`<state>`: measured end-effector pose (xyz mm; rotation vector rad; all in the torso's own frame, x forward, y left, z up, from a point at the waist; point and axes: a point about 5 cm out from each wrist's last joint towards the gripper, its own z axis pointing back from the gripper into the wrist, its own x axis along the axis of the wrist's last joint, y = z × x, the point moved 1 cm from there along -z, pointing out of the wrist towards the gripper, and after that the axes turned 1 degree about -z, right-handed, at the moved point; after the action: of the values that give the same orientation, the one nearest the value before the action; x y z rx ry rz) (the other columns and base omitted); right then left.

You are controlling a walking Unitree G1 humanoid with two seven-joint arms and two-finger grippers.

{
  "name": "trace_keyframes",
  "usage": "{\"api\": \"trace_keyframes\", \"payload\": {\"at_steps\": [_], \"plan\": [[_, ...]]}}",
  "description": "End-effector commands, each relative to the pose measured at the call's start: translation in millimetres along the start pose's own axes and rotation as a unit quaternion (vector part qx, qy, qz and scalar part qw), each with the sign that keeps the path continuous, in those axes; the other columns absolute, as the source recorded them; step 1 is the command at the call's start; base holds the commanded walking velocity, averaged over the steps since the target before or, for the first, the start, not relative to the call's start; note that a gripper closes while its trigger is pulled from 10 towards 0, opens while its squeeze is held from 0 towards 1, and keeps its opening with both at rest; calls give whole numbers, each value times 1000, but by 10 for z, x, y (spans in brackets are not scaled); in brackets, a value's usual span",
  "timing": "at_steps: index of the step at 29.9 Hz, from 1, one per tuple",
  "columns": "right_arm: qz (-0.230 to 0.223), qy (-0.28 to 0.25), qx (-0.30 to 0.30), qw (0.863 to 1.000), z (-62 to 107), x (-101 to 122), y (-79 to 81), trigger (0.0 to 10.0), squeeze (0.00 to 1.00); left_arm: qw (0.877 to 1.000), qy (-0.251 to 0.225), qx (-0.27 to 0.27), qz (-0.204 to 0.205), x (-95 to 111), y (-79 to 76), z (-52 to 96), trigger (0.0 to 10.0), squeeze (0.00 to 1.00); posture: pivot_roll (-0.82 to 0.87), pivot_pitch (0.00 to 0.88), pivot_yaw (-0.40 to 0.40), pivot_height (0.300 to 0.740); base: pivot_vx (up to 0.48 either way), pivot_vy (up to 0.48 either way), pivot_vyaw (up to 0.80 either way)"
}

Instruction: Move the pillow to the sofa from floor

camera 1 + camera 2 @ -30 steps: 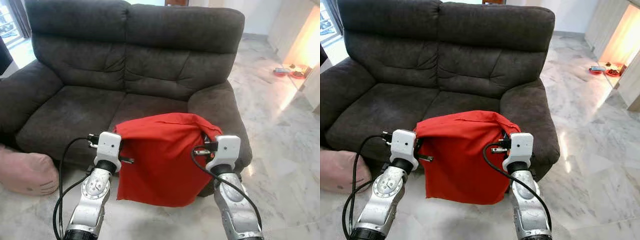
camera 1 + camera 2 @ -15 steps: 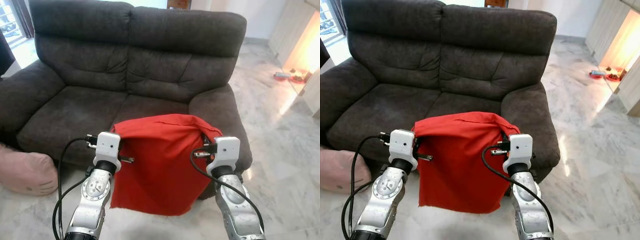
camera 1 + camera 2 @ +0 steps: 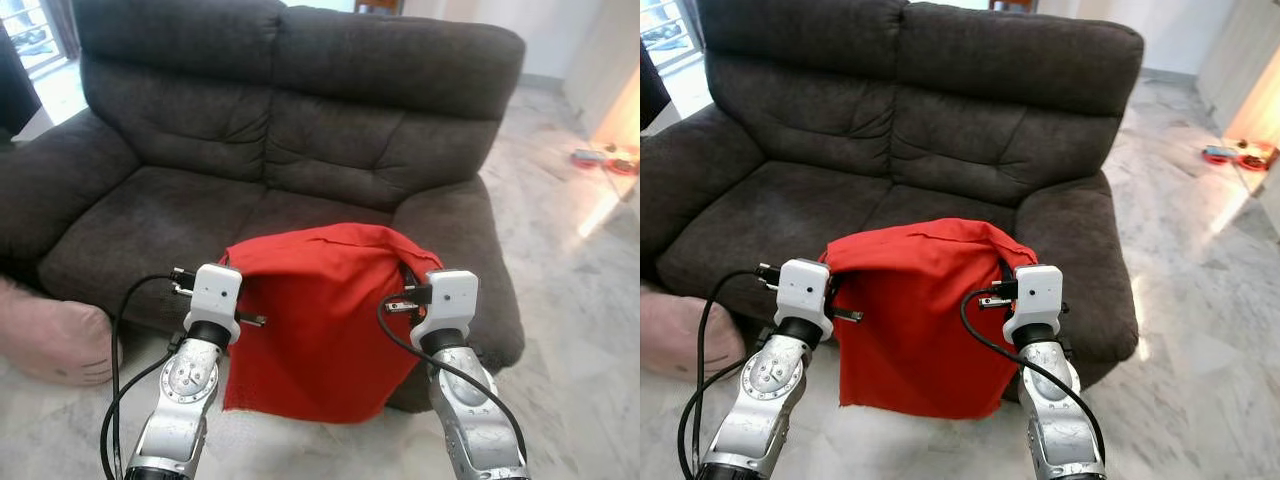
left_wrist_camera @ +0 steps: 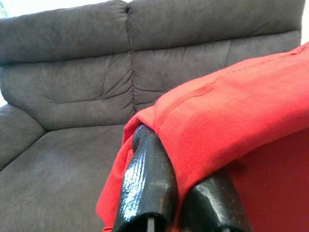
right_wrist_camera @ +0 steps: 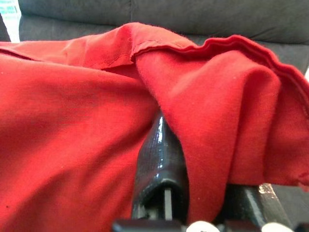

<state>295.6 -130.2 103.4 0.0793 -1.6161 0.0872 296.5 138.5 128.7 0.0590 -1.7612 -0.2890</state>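
While both arms carry it by its upper corners, the red cloth point(image 3: 320, 325) hangs limp in front of the sofa point(image 3: 290, 140) — the left gripper point(image 4: 176, 193) and right gripper point(image 5: 193, 188) each have jaws pinched on fabric, spreading the load so it clears the floor point(image 3: 590, 300) and seat edge.
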Motion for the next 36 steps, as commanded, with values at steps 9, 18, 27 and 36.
{"api": "trace_keyframes", "payload": {"at_steps": [9,18,27,36], "plan": [[4,-46,0,999,-29,203,-13,10000,0,998,-60,-10,1,259,-77,-118,10000,0,111,0,-66,740,320,0,0],[3,-44,7,999,-41,204,22,10000,0,998,-64,3,-2,278,-33,-103,10000,0,124,0,-79,740,320,0,0],[-17,-185,39,982,-121,886,122,10000,0,986,-160,14,-39,876,142,-205,10000,0,130,0,-82,740,319,0,0],[-34,-247,91,964,-146,1309,280,10000,0,972,-224,49,-48,1319,346,-266,10000,0,139,0,-91,740,320,0,0]]}}
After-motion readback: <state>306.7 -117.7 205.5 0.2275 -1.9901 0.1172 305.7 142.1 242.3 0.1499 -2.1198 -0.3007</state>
